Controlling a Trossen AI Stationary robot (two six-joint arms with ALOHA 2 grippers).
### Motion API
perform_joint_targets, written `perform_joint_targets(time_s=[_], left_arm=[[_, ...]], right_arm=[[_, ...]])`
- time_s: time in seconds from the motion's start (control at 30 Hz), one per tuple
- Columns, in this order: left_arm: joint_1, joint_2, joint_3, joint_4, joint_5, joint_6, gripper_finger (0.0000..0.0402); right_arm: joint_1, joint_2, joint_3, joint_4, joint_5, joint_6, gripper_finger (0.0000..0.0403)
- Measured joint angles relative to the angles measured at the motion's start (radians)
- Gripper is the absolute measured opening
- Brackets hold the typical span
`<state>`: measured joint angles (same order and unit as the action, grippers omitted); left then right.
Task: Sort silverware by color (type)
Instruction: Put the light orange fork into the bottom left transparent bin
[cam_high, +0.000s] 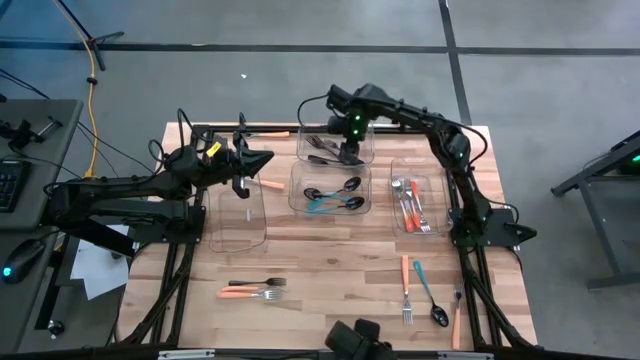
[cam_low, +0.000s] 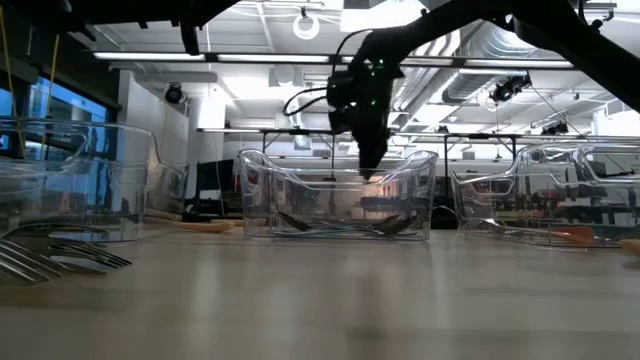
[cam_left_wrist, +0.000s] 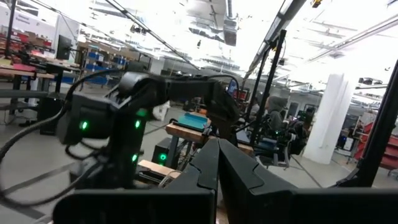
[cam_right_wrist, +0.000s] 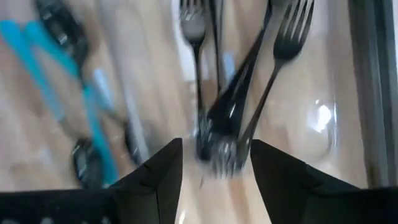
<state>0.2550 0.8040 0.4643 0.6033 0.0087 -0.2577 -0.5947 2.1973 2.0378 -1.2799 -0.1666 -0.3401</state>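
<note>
My right gripper (cam_high: 350, 153) hangs open, pointing down, over the far centre clear bin (cam_high: 312, 150). In that bin lie several black forks (cam_right_wrist: 249, 81). In the right wrist view the forks show beneath the gap of the gripper (cam_right_wrist: 214, 171), with nothing between the fingers. The low view shows the right gripper (cam_low: 368, 165) just above the bin's rim (cam_low: 338, 160). My left gripper (cam_high: 264, 158) stays shut and off the table at the far left, holding nothing; its fingers (cam_left_wrist: 217, 165) are pressed together.
The middle bin (cam_high: 296, 196) holds black and teal spoons, and the right bin (cam_high: 438, 205) holds orange-handled pieces. A further clear bin (cam_high: 240, 220) stands at the left. Loose forks (cam_high: 255, 290) lie near left. A fork, a teal spoon and another piece (cam_high: 428, 292) lie near right.
</note>
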Motion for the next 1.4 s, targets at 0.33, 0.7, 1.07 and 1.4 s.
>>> perform_joint_targets(time_s=[0.33,0.7,1.07,1.4], left_arm=[[0.0,0.0,0.0,-0.008,-0.038,0.0,0.0],[0.0,0.0,0.0,-0.008,-0.047,-0.001,0.0],[0.0,0.0,0.0,-0.008,-0.047,-0.003,0.0],[-0.001,0.0,0.0,-0.008,-0.046,-0.006,0.0]], right_arm=[[-0.027,-0.107,-0.023,-0.194,-0.141,-0.001,0.0169],[0.048,-0.701,-0.665,0.29,-0.133,0.228,0.0168],[0.333,-1.262,-1.319,1.273,-0.113,0.629,0.0168],[0.425,-1.301,-1.472,1.615,-0.012,0.557,0.0168]])
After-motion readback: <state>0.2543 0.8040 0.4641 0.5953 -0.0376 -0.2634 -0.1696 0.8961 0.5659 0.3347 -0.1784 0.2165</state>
